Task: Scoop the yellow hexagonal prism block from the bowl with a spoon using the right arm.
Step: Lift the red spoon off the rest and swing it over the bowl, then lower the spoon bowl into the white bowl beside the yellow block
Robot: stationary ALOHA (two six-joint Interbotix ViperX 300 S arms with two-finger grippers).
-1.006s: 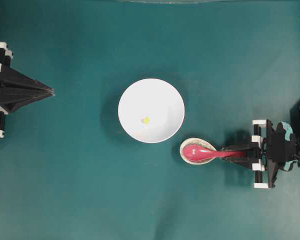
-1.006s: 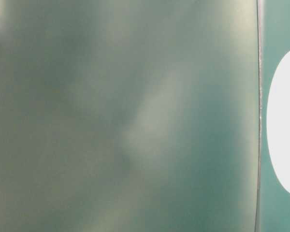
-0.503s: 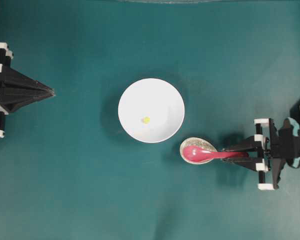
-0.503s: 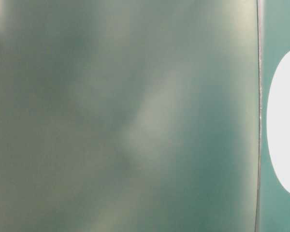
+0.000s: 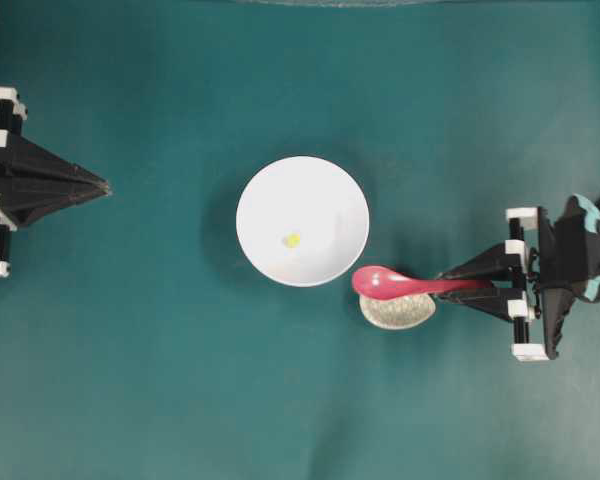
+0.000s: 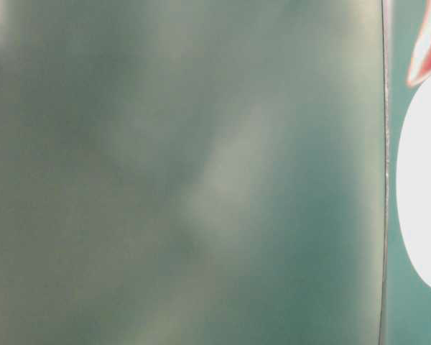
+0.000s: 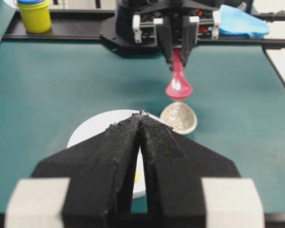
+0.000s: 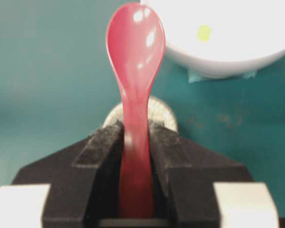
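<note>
Spoon [image 5: 392,284] now lifted off speckled dish [image 5: 397,310], clamped in right gripper [image 5: 480,288]. Next: swing over bowl [image 5: 302,220], dip under yellow block [image 5: 292,240]. Left gripper [image 5: 102,185] pinched, idle.

A flat teal table [image 5: 160,380] carries two dishes. A round white bowl [image 5: 325,190] sits near its centre, a tiny yellow block [image 5: 292,240] resting inside. Just beside the bowl's lower right edge lies a small speckled cream dish [image 5: 395,311], close to the bowl, though contact cannot be told. At the far edge stands a yellow jar [image 7: 34,15] with a blue lid.
</note>
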